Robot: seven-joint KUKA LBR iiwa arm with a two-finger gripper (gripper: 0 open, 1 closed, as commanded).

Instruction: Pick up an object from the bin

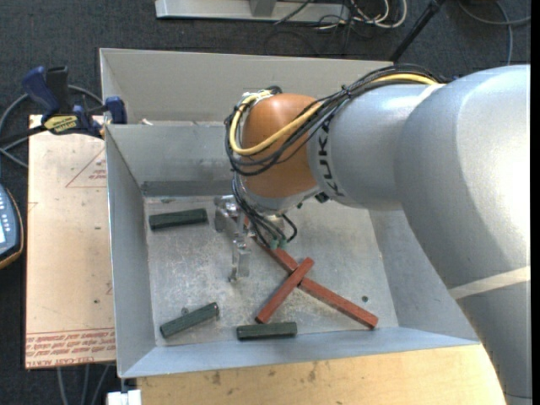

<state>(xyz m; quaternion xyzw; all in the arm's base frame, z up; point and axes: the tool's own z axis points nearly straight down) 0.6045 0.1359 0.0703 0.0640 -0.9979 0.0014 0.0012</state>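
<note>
Long red stick [337,302]: lies on the floor of the bin [126,226], toward 4 o'clock from centre. Long axis runs 10 o'clock to 4 o'clock; upper end is hidden under the wrist, lower end is near the front right corner.

Count: 2 red sticks, 3 dark green bars.

Short red stick [274,304] crosses over the long one in an X, axis 1 to 7 o'clock.

First green bar [178,219] at 10 o'clock on the floor, near the back wall, axis roughly 9 to 3.
Second green bar [189,320] at 7 o'clock, tilted 8 to 2.
Third green bar [267,331] at 6 o'clock, along the front wall, axis 9 to 3.

Claw [240,268] hangs below the orange cover [274,150], pointing down over bare floor near centre, just at 9 o'clock of the long stick's upper part. Nothing seen in its grip. Cannot tell how far it is open.
</note>
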